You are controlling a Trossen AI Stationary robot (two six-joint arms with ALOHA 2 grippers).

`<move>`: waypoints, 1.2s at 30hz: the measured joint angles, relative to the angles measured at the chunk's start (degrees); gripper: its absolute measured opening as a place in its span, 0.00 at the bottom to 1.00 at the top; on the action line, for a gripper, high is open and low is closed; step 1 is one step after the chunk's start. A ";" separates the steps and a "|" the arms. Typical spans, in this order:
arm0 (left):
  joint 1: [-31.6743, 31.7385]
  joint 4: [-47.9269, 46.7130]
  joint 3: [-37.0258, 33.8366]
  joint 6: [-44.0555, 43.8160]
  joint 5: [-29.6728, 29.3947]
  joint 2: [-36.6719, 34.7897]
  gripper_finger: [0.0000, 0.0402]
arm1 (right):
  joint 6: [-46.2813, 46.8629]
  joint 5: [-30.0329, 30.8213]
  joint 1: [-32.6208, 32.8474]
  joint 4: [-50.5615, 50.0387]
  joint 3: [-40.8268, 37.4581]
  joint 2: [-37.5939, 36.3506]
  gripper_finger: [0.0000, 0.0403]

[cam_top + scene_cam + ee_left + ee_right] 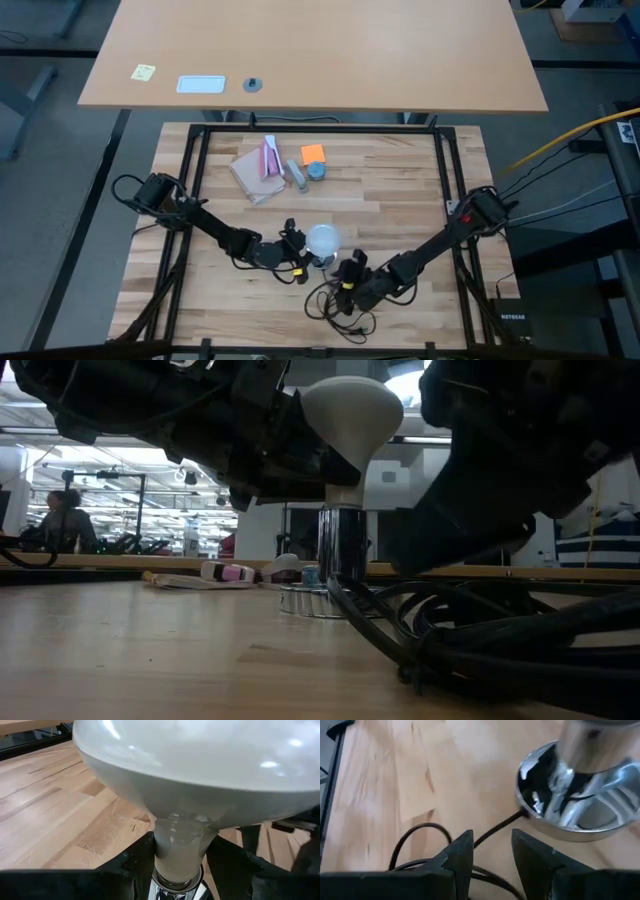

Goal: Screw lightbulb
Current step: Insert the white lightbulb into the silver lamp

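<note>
1. At the table's front middle, the left gripper is part open around the neck of the frosted white globe lightbulb, which stands upright in the shiny silver socket.
2. The right gripper, part open around the thin black cord, holds nothing.
3. Best keep the bulb vertical, turning gently.

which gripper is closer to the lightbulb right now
Left. The left gripper has its fingers on either side of the lightbulb at the neck. The right gripper sits beside it, near the socket base and black cord.
</note>
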 joint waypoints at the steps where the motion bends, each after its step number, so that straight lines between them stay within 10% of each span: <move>1: 0.00 0.00 0.00 0.02 0.00 0.00 0.40 | 0.02 -0.67 0.00 -0.05 0.65 0.42 0.34; 36: 0.00 -0.03 0.00 2.14 0.13 0.00 0.40 | 7.68 -2.57 -0.07 -21.65 14.37 6.55 0.34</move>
